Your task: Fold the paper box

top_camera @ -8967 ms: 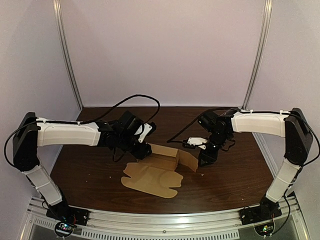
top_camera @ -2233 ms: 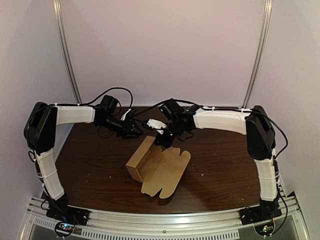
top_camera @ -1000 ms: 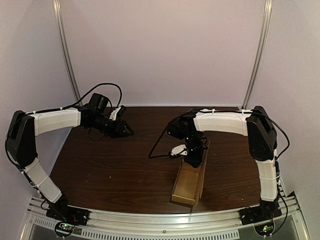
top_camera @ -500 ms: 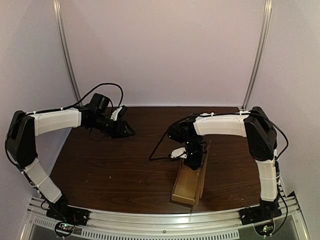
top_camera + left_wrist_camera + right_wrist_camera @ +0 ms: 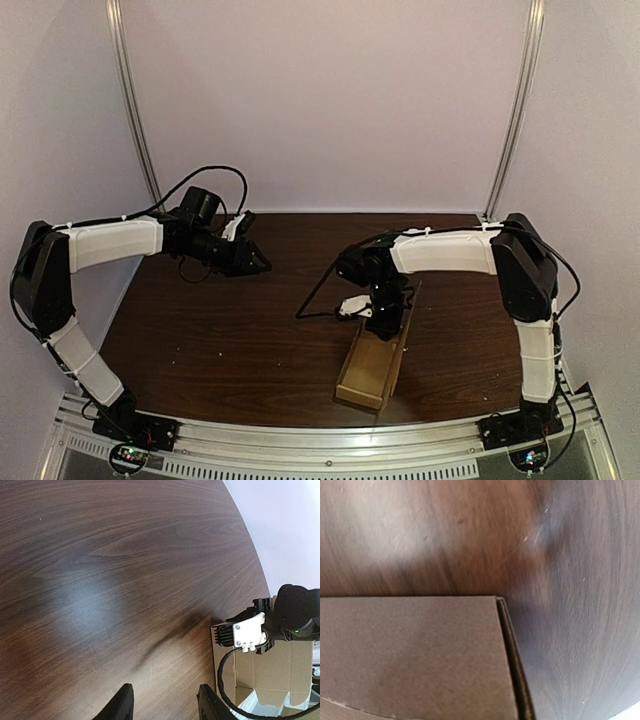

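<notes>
The brown paper box [image 5: 372, 368] stands as a long open tray on the right front of the table, with its right wall raised. My right gripper [image 5: 385, 320] points down into the box's far end, and its fingers are hidden by cardboard. In the right wrist view a flat box panel [image 5: 410, 655] fills the lower left and no fingers show. My left gripper [image 5: 260, 264] hovers open over bare table at the back left, well clear of the box. Nothing lies between the left fingers [image 5: 121, 704]. The left wrist view also catches the box [image 5: 295, 662] and the right gripper [image 5: 292, 615].
The dark wood table [image 5: 230, 340] is walled by pale panels behind and at both sides. A black cable [image 5: 325, 290] loops from the right wrist over the table beside the box. The metal rail [image 5: 320, 450] runs along the near edge.
The box has been folded from a flat sheet into a tray and carried to the right front. In the last half second its near end swung slightly left. The left arm stayed at the back left.
</notes>
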{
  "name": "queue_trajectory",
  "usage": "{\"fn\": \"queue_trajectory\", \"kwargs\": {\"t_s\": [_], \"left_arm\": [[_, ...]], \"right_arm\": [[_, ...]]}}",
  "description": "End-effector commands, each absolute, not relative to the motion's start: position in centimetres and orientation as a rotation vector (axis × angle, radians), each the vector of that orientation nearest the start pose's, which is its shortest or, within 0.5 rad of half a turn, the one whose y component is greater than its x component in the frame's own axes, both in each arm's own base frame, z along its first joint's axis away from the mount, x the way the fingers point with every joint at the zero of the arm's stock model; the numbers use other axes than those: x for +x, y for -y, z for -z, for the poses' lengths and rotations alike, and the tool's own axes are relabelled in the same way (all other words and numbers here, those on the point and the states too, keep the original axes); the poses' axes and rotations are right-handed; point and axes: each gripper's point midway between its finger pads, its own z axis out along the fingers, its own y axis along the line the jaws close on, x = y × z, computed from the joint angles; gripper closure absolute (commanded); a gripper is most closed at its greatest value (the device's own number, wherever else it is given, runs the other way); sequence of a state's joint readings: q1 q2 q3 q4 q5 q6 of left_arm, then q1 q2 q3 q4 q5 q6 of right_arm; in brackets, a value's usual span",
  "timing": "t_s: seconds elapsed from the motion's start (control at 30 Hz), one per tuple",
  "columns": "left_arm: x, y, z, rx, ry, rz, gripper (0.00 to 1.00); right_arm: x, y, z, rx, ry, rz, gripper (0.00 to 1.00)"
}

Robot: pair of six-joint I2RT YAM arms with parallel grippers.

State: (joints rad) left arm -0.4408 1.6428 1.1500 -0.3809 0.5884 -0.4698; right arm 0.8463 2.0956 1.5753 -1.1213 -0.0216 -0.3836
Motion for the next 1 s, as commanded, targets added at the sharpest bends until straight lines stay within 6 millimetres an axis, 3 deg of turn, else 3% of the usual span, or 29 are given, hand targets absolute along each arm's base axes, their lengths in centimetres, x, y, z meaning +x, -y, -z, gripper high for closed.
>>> {"fn": "queue_trajectory", "kwargs": {"t_s": [0.0,0.3,0.43,0.67,0.97], "left_arm": [[34.0,27.2,-15.5,0.272,-2.511,1.124,0.54],[33.8,27.4,-15.4,0.280,-2.514,1.131,0.54],[33.7,27.6,-15.4,0.284,-2.515,1.136,0.54],[33.5,27.8,-15.2,0.289,-2.524,1.139,0.54],[33.6,27.6,-14.4,0.273,-2.536,1.073,0.54]], "right_arm": [[25.7,-30.1,-3.8,-1.770,-2.562,-0.057,0.79],[26.0,-30.7,-3.5,-1.747,-2.559,-0.076,0.82],[26.1,-30.8,-3.3,-1.737,-2.564,-0.070,0.77],[27.1,-31.2,-4.4,-1.693,-2.529,-0.056,0.78],[27.9,-31.1,-4.3,-1.672,-2.486,-0.006,0.95]]}}
